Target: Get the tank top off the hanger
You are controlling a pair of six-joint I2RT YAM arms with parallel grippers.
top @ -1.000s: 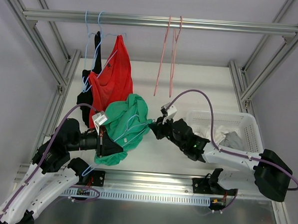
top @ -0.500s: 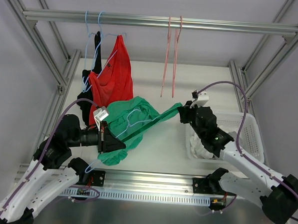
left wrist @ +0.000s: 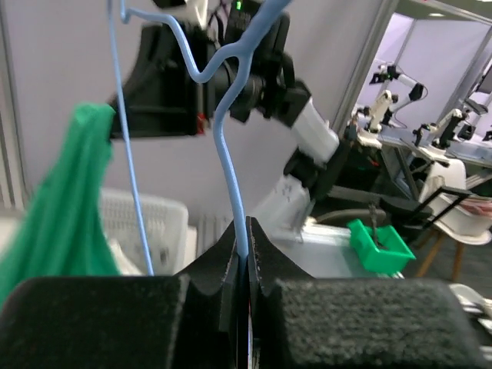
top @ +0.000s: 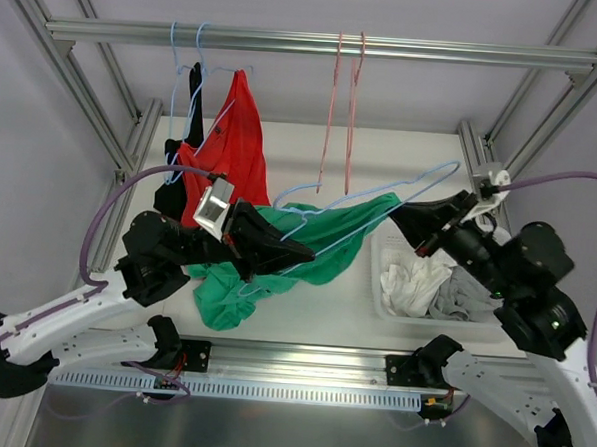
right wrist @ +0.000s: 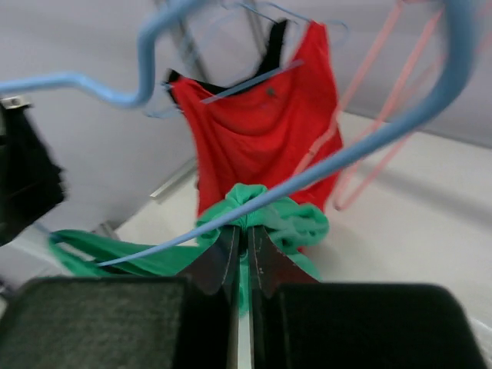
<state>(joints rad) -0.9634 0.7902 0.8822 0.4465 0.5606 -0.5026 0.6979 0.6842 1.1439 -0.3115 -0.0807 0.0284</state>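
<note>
- The left gripper is closed tight on the thin wire of the light blue hanger. In the left wrist view its two fingers are pressed together with the wire between them.
- The right gripper is clamped on a bunched part of the green tank top. In the right wrist view the green cloth sits squeezed between the jaws.
- The green tank top is in the air above the table, pulled out like a band between the two grippers. Its lower part hangs down under the left gripper, in front of the left arm.
- The light blue hanger is held up and tilted. One end of it reaches toward the right gripper and passes just above it, and part of its wire runs through the green cloth.
- A red tank top and a black garment hang on other blue hangers from the rail at the back left.
- Two pink hangers hang bare from the same rail, near the middle.
- A white basket with light-coloured clothes stands on the table under the right arm.
</note>
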